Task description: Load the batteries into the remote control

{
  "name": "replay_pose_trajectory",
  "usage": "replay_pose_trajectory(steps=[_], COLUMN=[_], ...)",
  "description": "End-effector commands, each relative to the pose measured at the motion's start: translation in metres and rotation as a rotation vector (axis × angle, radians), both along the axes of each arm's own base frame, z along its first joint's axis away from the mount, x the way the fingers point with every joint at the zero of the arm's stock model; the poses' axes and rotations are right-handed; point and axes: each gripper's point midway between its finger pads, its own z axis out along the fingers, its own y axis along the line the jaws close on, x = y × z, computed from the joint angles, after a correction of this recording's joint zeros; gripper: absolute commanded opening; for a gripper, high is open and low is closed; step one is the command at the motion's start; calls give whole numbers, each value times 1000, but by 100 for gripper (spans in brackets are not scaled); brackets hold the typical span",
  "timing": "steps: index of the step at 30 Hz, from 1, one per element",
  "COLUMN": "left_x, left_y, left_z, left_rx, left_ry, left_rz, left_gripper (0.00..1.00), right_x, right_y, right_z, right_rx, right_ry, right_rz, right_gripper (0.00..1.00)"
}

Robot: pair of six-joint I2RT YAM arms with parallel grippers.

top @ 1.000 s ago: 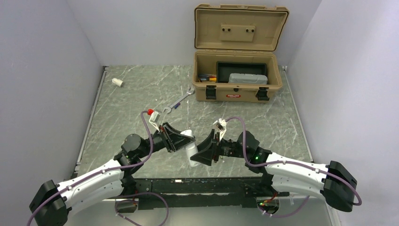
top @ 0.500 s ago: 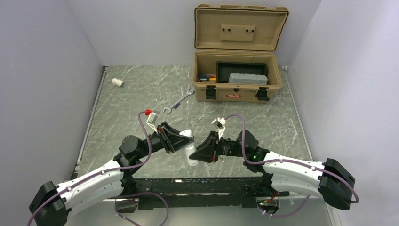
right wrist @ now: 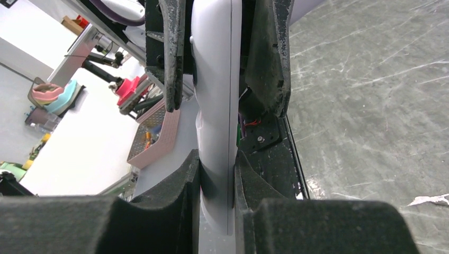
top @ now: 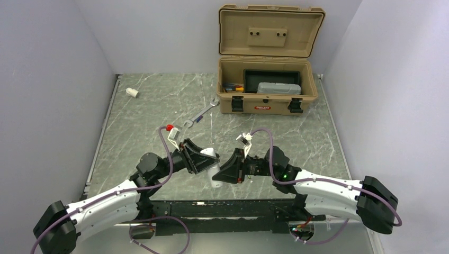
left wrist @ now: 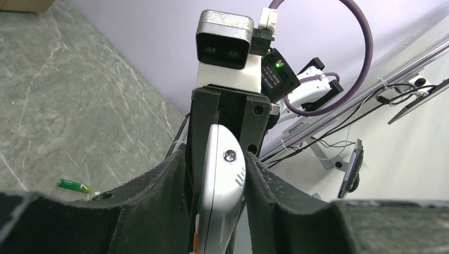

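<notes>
The white remote control (top: 213, 168) hangs above the table's near edge between both grippers. My right gripper (top: 221, 170) is shut on it; in the right wrist view its pads press both faces of the remote control (right wrist: 214, 106) on either side of the right gripper (right wrist: 216, 159). My left gripper (left wrist: 217, 159) stands round the other end of the remote control (left wrist: 225, 180). Its jaws are slightly apart, with a dark gap showing on the left side. One green battery (left wrist: 74, 185) lies on the marble table. A thin green and orange strip shows along the remote's edge.
An open tan toolbox (top: 267, 95) stands at the back right. A silver wrench (top: 201, 114) lies mid-table and a stubby white cylinder (top: 132, 92) at the back left. A scrap of paper (right wrist: 429, 200) lies near the table's front edge.
My right gripper has closed on the remote. My left gripper's jaws, shut on the remote before, have loosened.
</notes>
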Motion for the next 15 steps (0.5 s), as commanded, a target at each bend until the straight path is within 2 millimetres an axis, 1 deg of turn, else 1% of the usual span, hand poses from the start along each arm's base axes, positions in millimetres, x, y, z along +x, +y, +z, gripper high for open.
replay_pose_trajectory(steps=[1, 11, 15], left_x=[-5, -5, -5], left_y=[-1, -2, -3], left_z=[14, 15, 16], left_rx=[-47, -42, -38], left_ry=[-37, -40, -41], left_rz=[-17, -18, -23], left_gripper=[47, 35, 34], right_x=[-4, 2, 4], right_y=[5, 4, 2], right_z=[39, 39, 39], right_rx=[115, 110, 106], right_ry=[-67, -75, -80], right_rz=[37, 0, -17], right_gripper=[0, 0, 0])
